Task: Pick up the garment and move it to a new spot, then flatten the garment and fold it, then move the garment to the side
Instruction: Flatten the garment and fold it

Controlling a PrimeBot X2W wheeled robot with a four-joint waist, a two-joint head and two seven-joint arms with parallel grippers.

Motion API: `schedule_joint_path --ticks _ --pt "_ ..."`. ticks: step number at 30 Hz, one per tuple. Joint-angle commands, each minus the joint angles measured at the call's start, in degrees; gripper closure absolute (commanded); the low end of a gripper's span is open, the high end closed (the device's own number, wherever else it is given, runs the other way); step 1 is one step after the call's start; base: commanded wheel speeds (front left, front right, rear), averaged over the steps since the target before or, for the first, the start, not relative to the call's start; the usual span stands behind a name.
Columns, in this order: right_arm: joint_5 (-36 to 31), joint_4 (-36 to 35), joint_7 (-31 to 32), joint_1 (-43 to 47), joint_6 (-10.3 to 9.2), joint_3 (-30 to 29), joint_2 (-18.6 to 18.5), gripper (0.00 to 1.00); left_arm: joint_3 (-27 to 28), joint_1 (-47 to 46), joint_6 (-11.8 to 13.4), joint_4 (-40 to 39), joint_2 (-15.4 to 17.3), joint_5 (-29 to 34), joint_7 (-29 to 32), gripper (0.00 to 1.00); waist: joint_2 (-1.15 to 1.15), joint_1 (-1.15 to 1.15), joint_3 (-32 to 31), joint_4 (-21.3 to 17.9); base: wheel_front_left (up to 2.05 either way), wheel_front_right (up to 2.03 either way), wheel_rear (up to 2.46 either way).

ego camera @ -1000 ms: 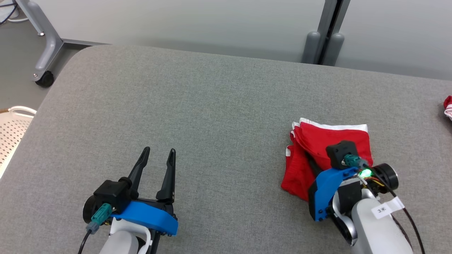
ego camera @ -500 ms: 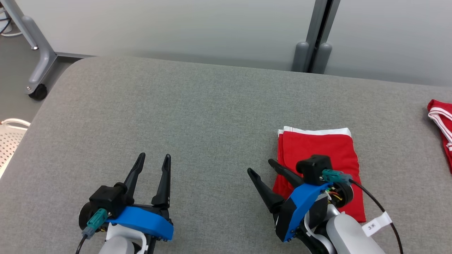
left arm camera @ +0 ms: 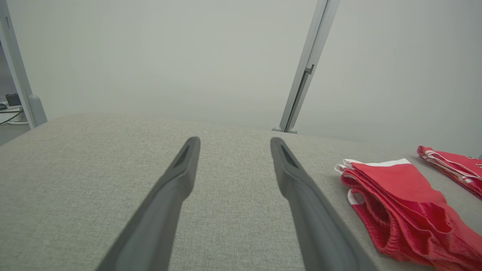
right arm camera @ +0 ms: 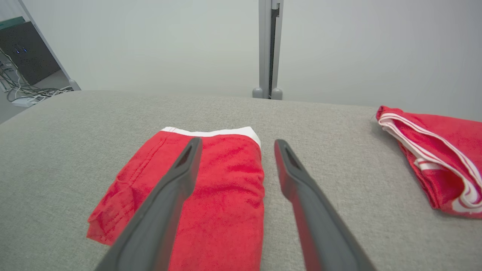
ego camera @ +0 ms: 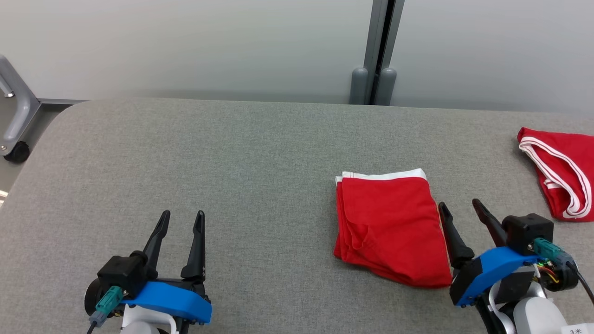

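Off the desk's (ego camera: 232,153) far left corner stands a grey wheeled frame (ego camera: 14,125). My left claw (ego camera: 183,214) hovers released near the front edge, well apart from the garment (ego camera: 387,222), which lies folded right of the middle, white band toward the far edge. My right claw (ego camera: 459,204), released, sits just beside its right side. A second red garment (ego camera: 564,171) lies at the right edge. A grey post (ego camera: 378,69) rises behind the far edge.

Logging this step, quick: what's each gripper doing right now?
Left gripper: open, empty.
Right gripper: open, empty, beside the folded red garment.
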Motion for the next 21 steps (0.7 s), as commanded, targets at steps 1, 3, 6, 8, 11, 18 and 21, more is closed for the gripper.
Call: schedule_joint_path --ticks 1,3,6,8,11,18,21 --pt "-2.63 1.28 0.15 0.19 0.03 -1.07 -0.02 0.0 0.08 -0.1 -0.42 -0.21 0.18 0.0 -0.11 0.0 0.0 0.01 0.2 0.14 0.0 0.0 0.0" --pt "-4.66 3.54 0.26 -0.81 0.03 -1.69 -0.04 0.6 -0.33 -0.7 -0.42 -0.31 0.37 0.07 -0.11 0.0 0.0 0.01 0.64 0.52 0.0 0.0 0.0" --pt "-6.9 8.05 -0.11 -2.76 0.03 0.46 -0.02 1.0 -0.89 -1.55 -0.42 -0.25 0.65 -0.01 -0.11 0.0 0.0 0.01 1.35 1.21 0.0 0.0 0.0" --pt "-7.66 11.48 -0.37 -4.31 0.03 3.59 -0.02 1.0 -0.94 -1.75 -0.42 -0.17 0.87 -0.13 -0.11 0.0 0.0 0.01 1.75 1.47 0.0 0.0 0.0" --pt "-7.9 16.12 -0.31 -6.05 0.02 8.97 -0.11 1.0 -0.95 -2.07 -0.42 -0.1 1.05 -0.24 -0.11 0.0 0.0 0.01 1.97 1.8 0.0 0.0 0.0" --pt "-1.44 18.26 -0.31 -6.1 0.02 21.49 -0.12 1.0 -0.55 -1.76 -0.42 0.02 1.06 -0.47 -0.11 0.0 0.0 0.01 1.44 1.81 0.0 0.0 0.0" --pt "4.19 16.91 1.16 -4.91 0.02 27.96 -0.15 1.0 -0.25 -1.68 -0.42 -0.17 1.22 -0.37 -0.11 0.0 0.0 0.01 0.99 1.26 0.0 0.0 0.0"
